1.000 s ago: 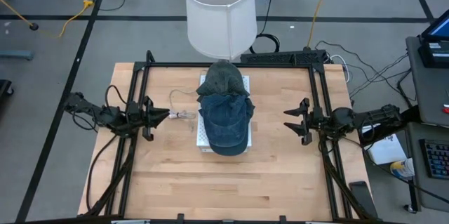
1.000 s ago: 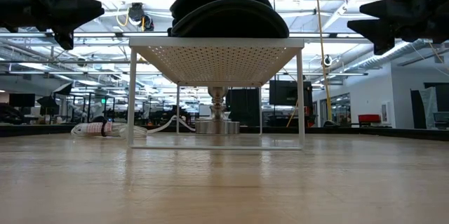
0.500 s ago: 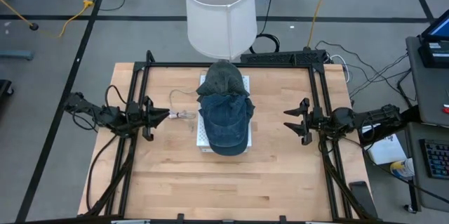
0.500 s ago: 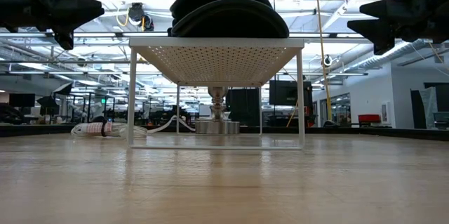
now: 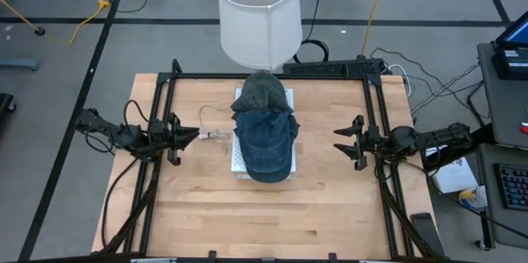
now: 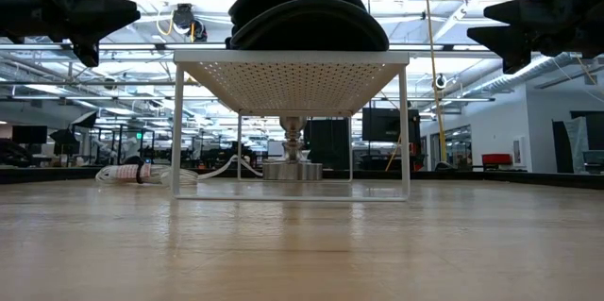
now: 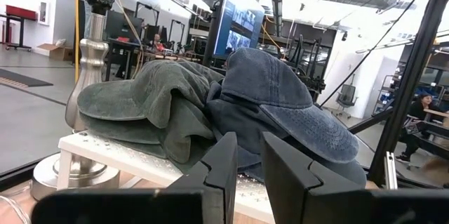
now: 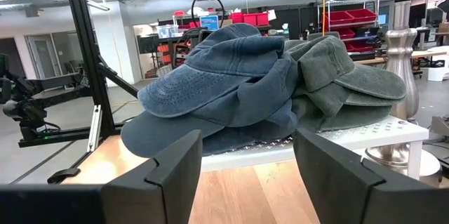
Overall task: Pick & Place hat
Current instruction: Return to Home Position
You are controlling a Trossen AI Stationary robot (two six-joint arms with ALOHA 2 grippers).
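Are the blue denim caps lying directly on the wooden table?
No, the blue denim caps lie stacked on the white perforated shelf above the wooden table.

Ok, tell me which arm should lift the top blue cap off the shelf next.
Right, probably. Both grippers sit about equally far from the shelf. The right gripper is spread wide and faces the blue cap. The left gripper is barely parted and would have to open first.

A white shelf (image 5: 238,164) is seen from above at the middle of a wooden table (image 5: 206,213), with a blue cap (image 5: 266,143) and a grey-green cap (image 5: 262,94) piled on it, near a white lampshade (image 5: 257,7). The left gripper (image 5: 195,137) and right gripper (image 5: 338,141) are held apart from it on either side.
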